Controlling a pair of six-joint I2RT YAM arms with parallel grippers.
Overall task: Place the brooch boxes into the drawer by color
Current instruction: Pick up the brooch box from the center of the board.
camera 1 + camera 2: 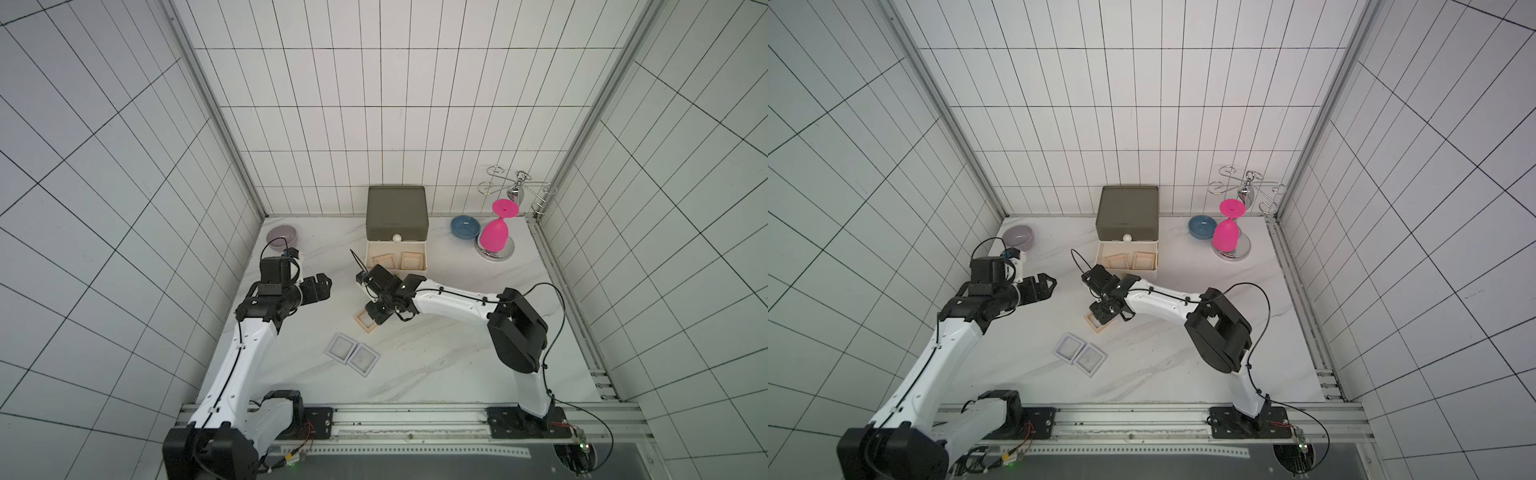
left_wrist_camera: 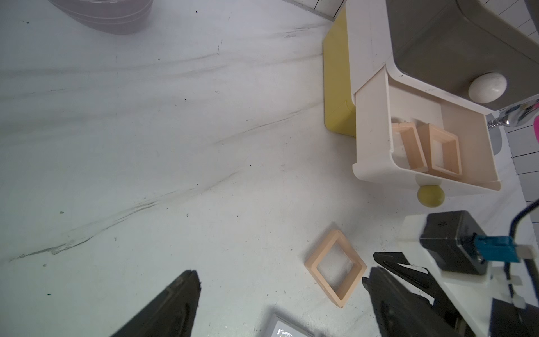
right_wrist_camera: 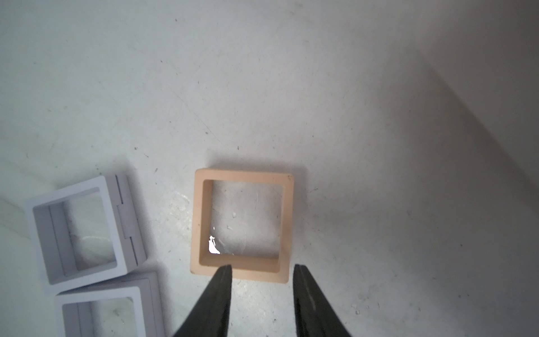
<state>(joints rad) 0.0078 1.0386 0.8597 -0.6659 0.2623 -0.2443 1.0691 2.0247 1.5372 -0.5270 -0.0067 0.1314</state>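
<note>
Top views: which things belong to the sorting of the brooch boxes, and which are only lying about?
Job: drawer chest; loose peach box; two peach boxes inside its open tier; two pale boxes.
Lying about: lilac bowl; blue bowl; pink glass; chrome rack.

I'm looking into a robotics lab test cell, not a lived-in room. White wall panels ruled with a black grid [image 1: 374, 104] close it in on three sides, joined at the corners by bare aluminium posts [image 1: 216, 112]. A white-and-black left robot arm [image 1: 232, 365] and its twin right robot arm [image 1: 453, 299] are bolted to a slotted aluminium rail [image 1: 415, 419] along the front of a marble-patterned counter [image 1: 436, 353]. The household things are few and spread out like props: a small boxy drawer chest [image 1: 397, 212], a lilac ceramic bowl [image 1: 282, 237], a blue bowl [image 1: 465, 227], an upturned pink goblet [image 1: 494, 235] and a chrome wire rack [image 1: 517, 189].
</note>
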